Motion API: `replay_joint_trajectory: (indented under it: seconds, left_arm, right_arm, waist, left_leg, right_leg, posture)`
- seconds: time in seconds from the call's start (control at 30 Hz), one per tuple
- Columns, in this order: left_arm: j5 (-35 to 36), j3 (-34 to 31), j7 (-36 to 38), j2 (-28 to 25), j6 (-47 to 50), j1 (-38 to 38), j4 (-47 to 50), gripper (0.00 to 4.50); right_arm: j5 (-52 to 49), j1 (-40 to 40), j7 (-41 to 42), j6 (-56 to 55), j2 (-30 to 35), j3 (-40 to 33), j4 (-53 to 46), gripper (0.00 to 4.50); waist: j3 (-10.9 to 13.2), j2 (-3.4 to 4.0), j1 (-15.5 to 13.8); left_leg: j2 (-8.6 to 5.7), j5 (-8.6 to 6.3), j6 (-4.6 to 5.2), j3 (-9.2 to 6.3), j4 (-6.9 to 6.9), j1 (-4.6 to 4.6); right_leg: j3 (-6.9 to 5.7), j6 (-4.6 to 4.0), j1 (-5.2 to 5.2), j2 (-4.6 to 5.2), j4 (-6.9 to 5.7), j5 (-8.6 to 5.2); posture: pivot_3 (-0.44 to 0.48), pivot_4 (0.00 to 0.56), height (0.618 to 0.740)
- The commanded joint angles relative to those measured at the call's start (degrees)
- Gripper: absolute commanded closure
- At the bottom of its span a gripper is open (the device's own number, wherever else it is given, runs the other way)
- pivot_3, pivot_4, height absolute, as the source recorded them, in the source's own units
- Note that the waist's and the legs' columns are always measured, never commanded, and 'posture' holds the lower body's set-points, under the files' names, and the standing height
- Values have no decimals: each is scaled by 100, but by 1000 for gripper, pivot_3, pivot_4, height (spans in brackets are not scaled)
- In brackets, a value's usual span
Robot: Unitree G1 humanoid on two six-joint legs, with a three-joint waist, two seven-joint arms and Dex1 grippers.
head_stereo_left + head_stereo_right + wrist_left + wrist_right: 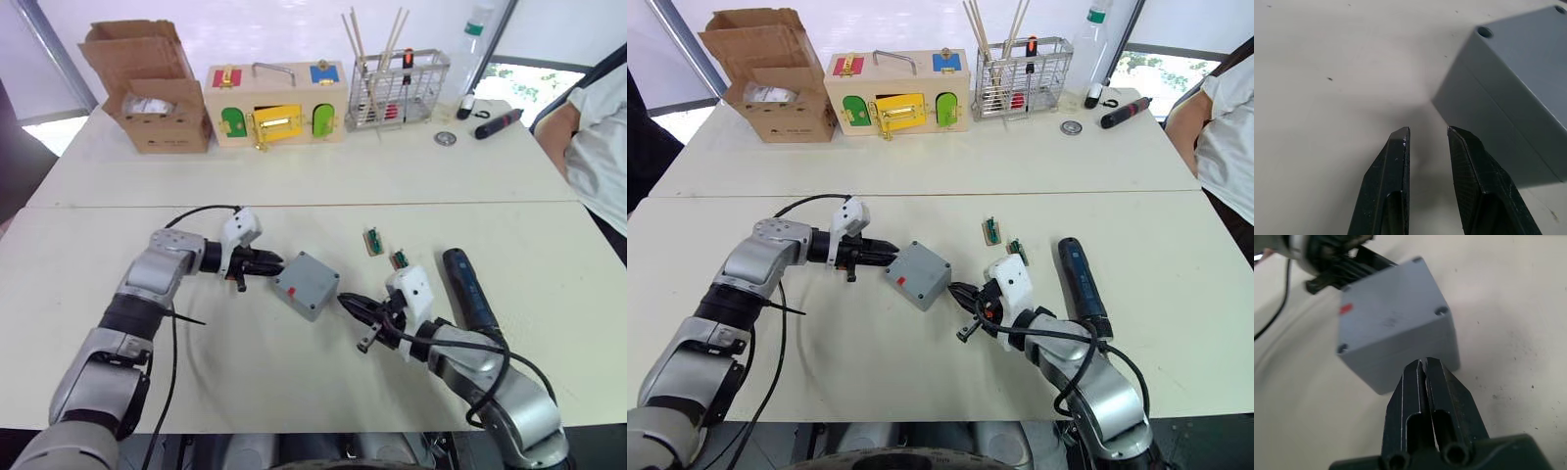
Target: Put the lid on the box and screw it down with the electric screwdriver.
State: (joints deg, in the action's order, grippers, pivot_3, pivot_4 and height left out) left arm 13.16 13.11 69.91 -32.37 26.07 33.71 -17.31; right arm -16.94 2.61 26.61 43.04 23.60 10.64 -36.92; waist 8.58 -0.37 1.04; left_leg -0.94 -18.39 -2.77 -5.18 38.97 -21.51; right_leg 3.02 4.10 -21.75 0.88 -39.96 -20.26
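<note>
The small square grey plastic box sits on the white table between my two arms, turned at an angle, with a small red mark on the face that looks towards me and screw holes showing at its corners. In my left wrist view a fine seam runs along its side wall; whether that is the lid seated on top I cannot tell.

My left gripper lies low over the table, just beside the box's left corner. Its two black fingers are parted with a narrow gap, and nothing is between them.

My right gripper points at the box from the other side, near its right corner but not touching it. Its fingers are pressed together, holding nothing.

The thick dark blue-black cylindrical electric screwdriver lies flat on the table just beyond my right forearm, untouched.

Two small green parts lie on the table between the box and the screwdriver. Along the far edge stand an open brown cardboard box, a wooden box with coloured doors, and a wire basket of sticks and tools. A small black-and-red pen-like tool lies near it. A person in a white shirt sits at the right.
</note>
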Motion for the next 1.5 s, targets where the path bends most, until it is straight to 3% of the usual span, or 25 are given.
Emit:
replay_joint_trajectory:
  seconds: [0.03, 0.8, 1.27, 1.5]
  left_arm:
    - [57, -51, 1, -78, 129, -124, 433, 3313]
    - [450, 26, 8, -308, 1218, -1152, 2242, 3313]
    - [415, -218, -369, -336, 1110, -841, 1729, 3313]
    - [568, -145, -499, -241, 1297, -1031, 2145, 3313]
  right_arm:
    - [16, -104, -10, -56, 20, 49, -6, 4446]
    - [-60, -412, 493, -202, 297, 223, 493, 4446]
    - [87, -664, 535, -491, 303, 159, 961, 4446]
    - [-6, -753, 841, -533, 364, 293, 1007, 4446]
  waist:
    - [0, 0, -13]
    - [2, 1, -17]
    - [3, 1, -11]
    - [3, 1, -14]
  left_leg:
    - [0, 0, 0, 0, 0, -1]
    - [-1, -1, 1, 0, -3, -2]
    - [-1, -1, 1, 0, -7, -1]
    - [-1, -1, 1, 0, -15, -5]
  right_leg:
    - [0, 0, 0, 0, 0, 0]
    - [0, 0, 2, 4, 8, 0]
    - [-1, 0, 1, 4, 11, 0]
    - [-1, 0, 2, 5, 26, 0]
  posture:
    - [0, 150, 740]
    - [0, 150, 740]
    - [0, 150, 740]
    - [0, 150, 740]
